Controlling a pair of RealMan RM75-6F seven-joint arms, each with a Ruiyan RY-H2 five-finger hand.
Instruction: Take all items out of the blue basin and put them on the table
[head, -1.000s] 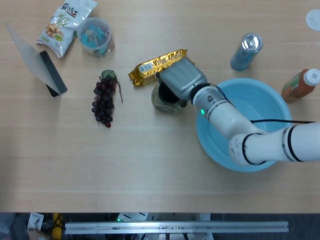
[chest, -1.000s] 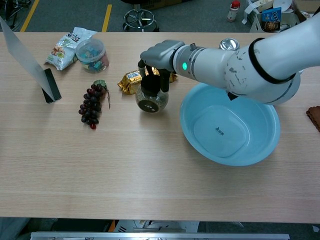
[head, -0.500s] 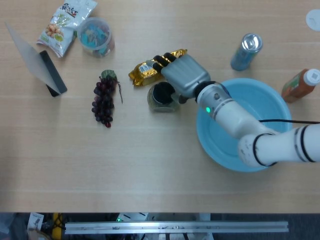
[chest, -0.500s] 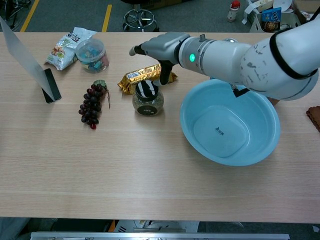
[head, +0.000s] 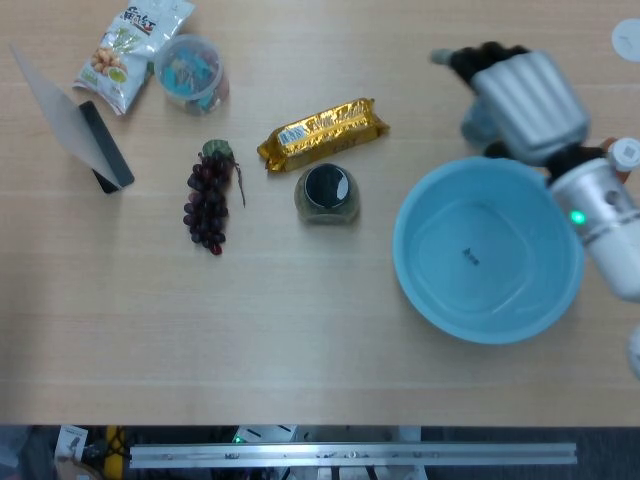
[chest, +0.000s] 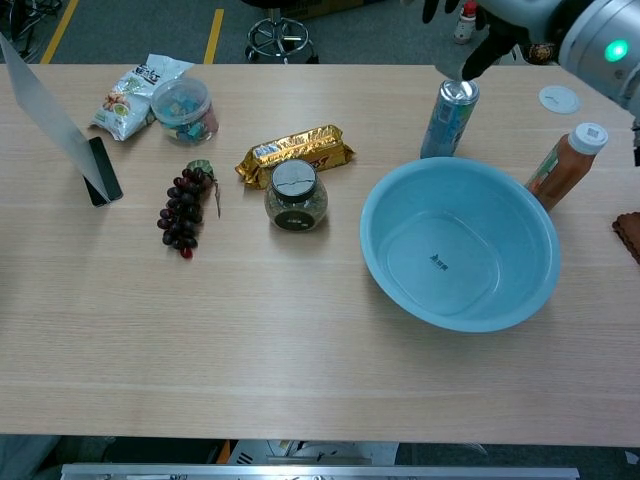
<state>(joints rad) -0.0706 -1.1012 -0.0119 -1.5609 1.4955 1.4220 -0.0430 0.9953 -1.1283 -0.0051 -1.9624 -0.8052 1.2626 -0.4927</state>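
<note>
The blue basin (head: 404, 262) (chest: 376, 240) sits at the right of the table and nothing lies inside it. A dark-lidded glass jar (head: 326, 195) (chest: 296, 196) stands upright on the table left of the basin, just in front of a gold snack pack (head: 322, 132) (chest: 295, 154). Dark grapes (head: 208, 198) (chest: 183, 210) lie further left. My right hand (head: 520, 92) (chest: 497, 18) hovers high beyond the basin's far rim, above a blue can (chest: 446, 118), fingers apart and holding nothing. The left hand shows in neither view.
An orange bottle (chest: 562, 165) stands right of the basin, with a white lid (chest: 558, 97) behind it. At the far left are a snack bag (head: 132, 50), a plastic cup of sweets (head: 190, 70) and a phone on a stand (head: 100, 145).
My right hand let go of the jar, rose and swung right to above the can. The jar stays standing beside the snack pack.
</note>
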